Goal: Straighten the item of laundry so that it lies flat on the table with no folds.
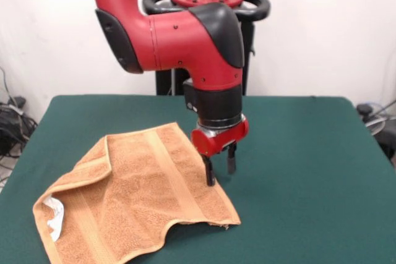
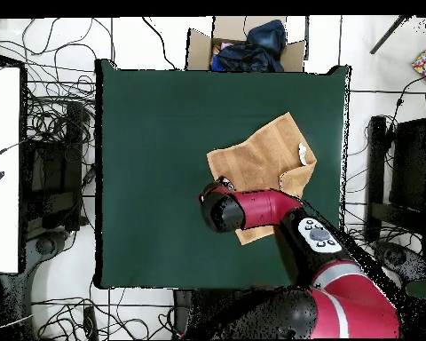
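The orange-tan towel lies rumpled on the near left part of the green worktop, its left edge folded over, with a white tag showing at the near left corner. At its right edge, the gripper stands with its 2 jaws spread, one tip on the cloth.

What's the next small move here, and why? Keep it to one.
Probably lower the gripper onto the towel's right edge and pinch it. The gripper is open, one finger over that edge and the other over bare table, so the cloth is not yet held. The towel is still folded along its left side and humped at its near edge, so it needs pulling out flat.
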You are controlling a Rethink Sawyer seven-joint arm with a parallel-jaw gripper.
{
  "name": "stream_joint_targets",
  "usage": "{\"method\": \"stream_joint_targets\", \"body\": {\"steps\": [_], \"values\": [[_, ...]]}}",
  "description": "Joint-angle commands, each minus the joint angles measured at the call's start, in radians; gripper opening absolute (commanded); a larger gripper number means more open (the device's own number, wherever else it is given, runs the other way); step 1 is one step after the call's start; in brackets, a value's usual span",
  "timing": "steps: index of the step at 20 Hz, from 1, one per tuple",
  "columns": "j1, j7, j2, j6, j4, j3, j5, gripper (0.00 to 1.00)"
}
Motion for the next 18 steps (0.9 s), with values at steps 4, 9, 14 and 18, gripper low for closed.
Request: {"method": "stream_joint_targets", "body": {"steps": [4,9,14,18], "values": [[0.035,0.275,0.111,-0.085,-0.051,-0.079,0.092,1.0],[0.033,0.252,0.152,-0.105,-0.084,-0.073,0.115,1.0],[0.047,0.255,0.171,-0.125,-0.111,-0.08,0.133,1.0],[0.033,0.256,0.186,-0.147,-0.114,-0.072,0.143,1.0]]}}
